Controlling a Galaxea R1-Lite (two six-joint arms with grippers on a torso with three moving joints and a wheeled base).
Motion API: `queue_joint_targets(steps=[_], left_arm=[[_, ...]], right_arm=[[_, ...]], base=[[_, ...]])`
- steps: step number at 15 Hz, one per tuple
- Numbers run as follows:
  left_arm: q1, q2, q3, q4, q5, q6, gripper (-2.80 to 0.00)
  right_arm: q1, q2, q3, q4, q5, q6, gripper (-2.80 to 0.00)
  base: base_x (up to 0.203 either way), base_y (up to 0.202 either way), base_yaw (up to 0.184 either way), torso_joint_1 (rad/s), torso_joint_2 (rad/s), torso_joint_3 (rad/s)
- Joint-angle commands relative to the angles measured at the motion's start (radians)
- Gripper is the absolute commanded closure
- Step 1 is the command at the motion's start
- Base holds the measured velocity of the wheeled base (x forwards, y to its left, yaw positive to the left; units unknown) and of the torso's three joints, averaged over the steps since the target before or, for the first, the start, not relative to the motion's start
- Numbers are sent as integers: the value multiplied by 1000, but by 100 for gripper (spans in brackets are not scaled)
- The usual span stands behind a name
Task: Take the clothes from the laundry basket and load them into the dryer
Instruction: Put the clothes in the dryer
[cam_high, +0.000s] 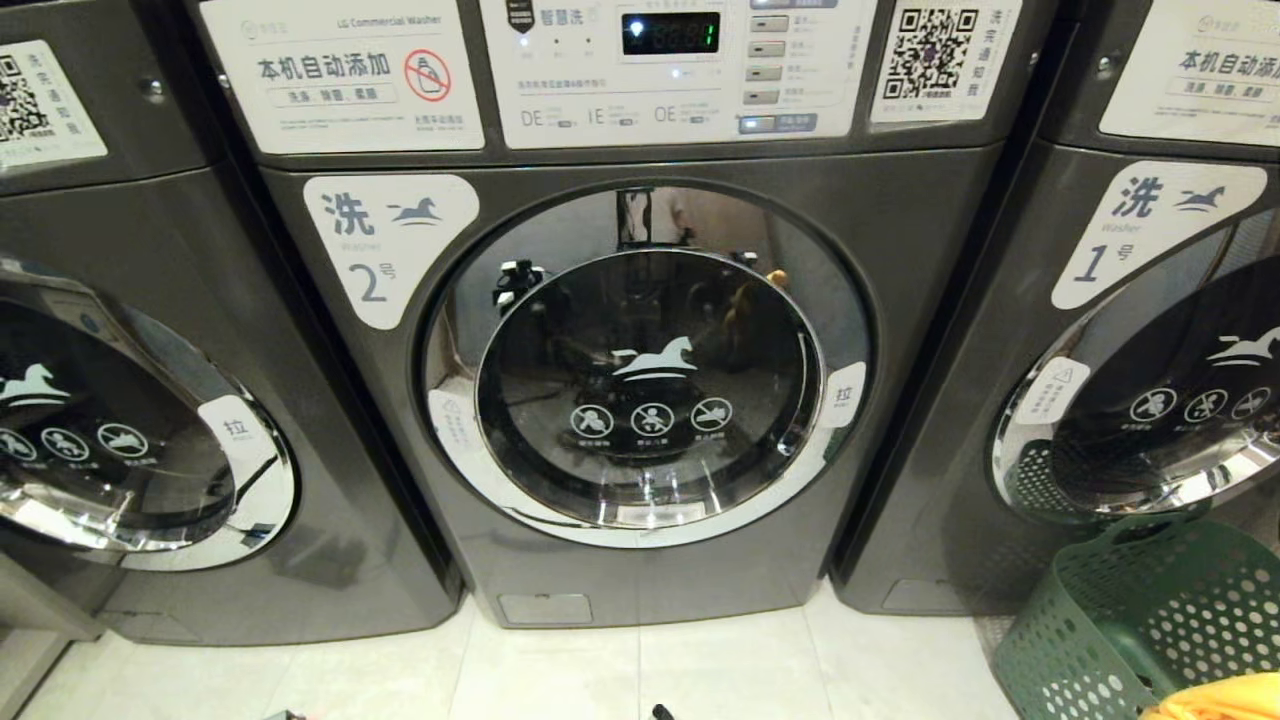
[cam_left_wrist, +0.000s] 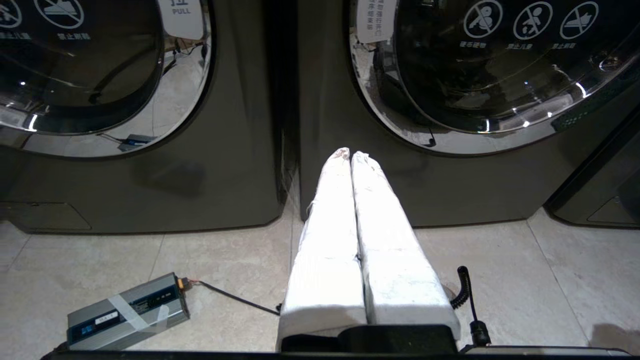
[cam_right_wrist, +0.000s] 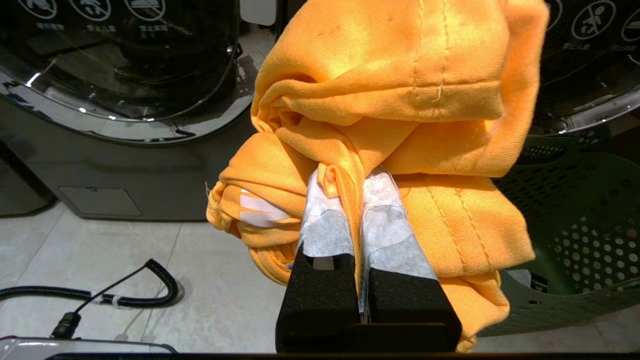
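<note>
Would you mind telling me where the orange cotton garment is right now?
The orange cotton garment is clamped in the right hand, beside the green perforated plastic laundry basket, at the head view's lower right corner.

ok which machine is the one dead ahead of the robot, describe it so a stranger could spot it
Three dark grey front-loaders stand in a row on a pale tiled floor. The middle machine faces the head camera squarely, its round door shut. Unlike the others, it carries a white label with a 2, while the machine to its right, by the green laundry basket, shows a 1.
</note>
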Motion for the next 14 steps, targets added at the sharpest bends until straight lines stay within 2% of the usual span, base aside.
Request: queue_joint_targets(steps=[1, 6, 14], left_arm=[[1, 0, 2, 0, 0, 0, 0], [1, 0, 2, 0, 0, 2, 0], [1, 0, 2, 0, 0, 2, 0]], right_arm=[[1, 1, 0, 0, 0, -1, 0], [1, 1, 0, 0, 0, -3, 0], [1, 1, 0, 0, 0, -1, 0]], base=[[0, 142, 0, 5, 5, 7], [17, 18, 0, -1, 1, 1], [191, 0, 0, 2, 2, 3]])
